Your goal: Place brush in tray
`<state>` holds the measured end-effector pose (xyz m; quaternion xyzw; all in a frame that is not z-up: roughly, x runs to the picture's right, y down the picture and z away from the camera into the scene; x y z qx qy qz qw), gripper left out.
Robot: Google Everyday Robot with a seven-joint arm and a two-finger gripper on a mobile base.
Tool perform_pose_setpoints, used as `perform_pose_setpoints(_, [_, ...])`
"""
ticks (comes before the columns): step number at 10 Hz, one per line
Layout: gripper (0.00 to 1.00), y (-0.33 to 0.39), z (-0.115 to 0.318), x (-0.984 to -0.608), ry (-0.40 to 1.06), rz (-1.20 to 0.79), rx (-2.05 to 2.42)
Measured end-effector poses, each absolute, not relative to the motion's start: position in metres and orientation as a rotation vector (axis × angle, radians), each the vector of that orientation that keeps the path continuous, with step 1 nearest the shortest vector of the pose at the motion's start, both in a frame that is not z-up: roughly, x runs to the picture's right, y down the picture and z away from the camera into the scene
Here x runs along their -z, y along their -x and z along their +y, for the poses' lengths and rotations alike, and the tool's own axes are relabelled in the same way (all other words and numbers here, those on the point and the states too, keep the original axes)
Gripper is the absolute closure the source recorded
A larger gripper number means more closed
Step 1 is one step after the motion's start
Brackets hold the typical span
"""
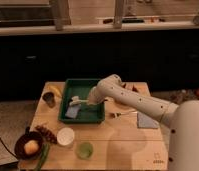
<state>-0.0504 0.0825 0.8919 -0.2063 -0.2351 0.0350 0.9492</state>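
Observation:
The dark green tray (68, 89) lies on the wooden table, left of centre. The brush (75, 102), with its white head to the left and its pale handle pointing right, is over the left half of the tray. My gripper (91, 100) is over the tray's middle, at the right end of the brush handle, and is opening. Whether the brush head touches the tray floor cannot be told. The arm reaches in from the right.
A grey-blue piece (72, 113) lies in the tray's front left corner. Right of the tray are a metal fork (121, 115) and a grey-blue pad (147, 120). To the left are a banana (55, 90) and a dark cup (49, 99). In front stand a dark bowl (22, 142) with fruit, a white cup (66, 136) and a green cup (84, 149).

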Motion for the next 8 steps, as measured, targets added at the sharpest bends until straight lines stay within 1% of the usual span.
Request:
perform_pose_setpoints(2, [0.41,0.0505,0.0823,-0.8916,0.419,-0.476,-0.065])
perform_pose_setpoints(3, [0.29,0.0512,0.0824,-0.8915,0.420,-0.476,-0.061])
perform_pose_setpoints(4, [0.22,0.0525,0.0814,-0.8909,0.418,-0.476,-0.056])
perform_pose_setpoints(5, [0.20,0.0536,0.0807,-0.8904,0.418,-0.476,-0.051])
perform_pose_setpoints(8, [0.20,0.0554,0.0771,-0.8889,0.417,-0.474,-0.038])
